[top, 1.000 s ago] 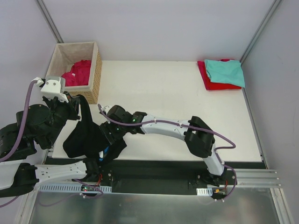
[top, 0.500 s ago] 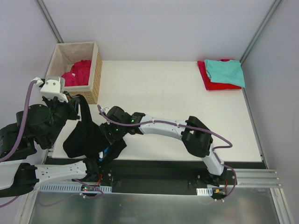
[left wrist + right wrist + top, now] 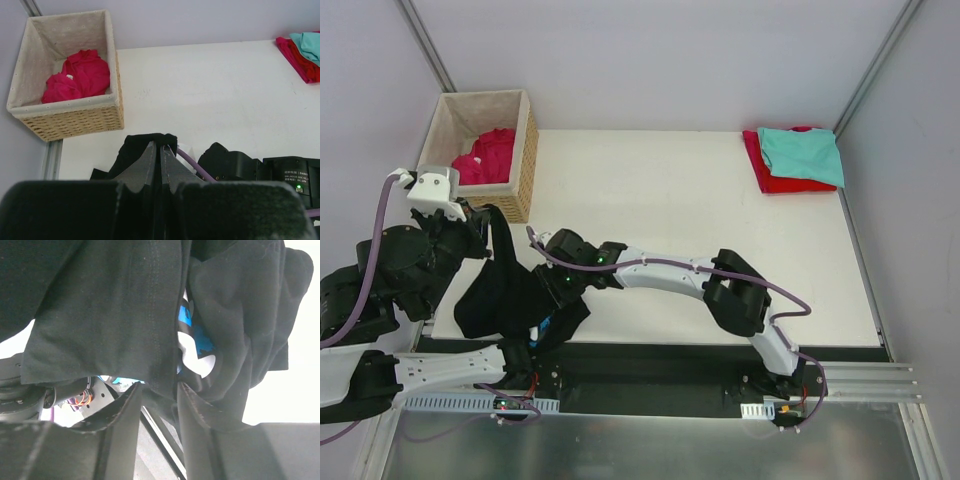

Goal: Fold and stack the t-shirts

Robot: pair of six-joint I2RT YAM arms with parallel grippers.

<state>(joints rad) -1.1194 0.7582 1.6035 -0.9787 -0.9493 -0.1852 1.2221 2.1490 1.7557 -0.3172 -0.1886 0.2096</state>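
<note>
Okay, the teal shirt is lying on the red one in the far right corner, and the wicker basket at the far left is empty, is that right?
Not quite: the wicker basket is not empty. A crimson-pink shirt lies inside it, as the left wrist view shows. The teal shirt does lie on the red shirt in the far right corner.

Print of the black t-shirt [image 3: 100, 305] mostly inside its folds (right tool [image 3: 157, 405] likewise, from above)

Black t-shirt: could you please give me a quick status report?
Left gripper shut on black t-shirt, hanging bunched at near-left edge of table. Right gripper open, jaws astride a hanging fold. Basket just behind.
</note>
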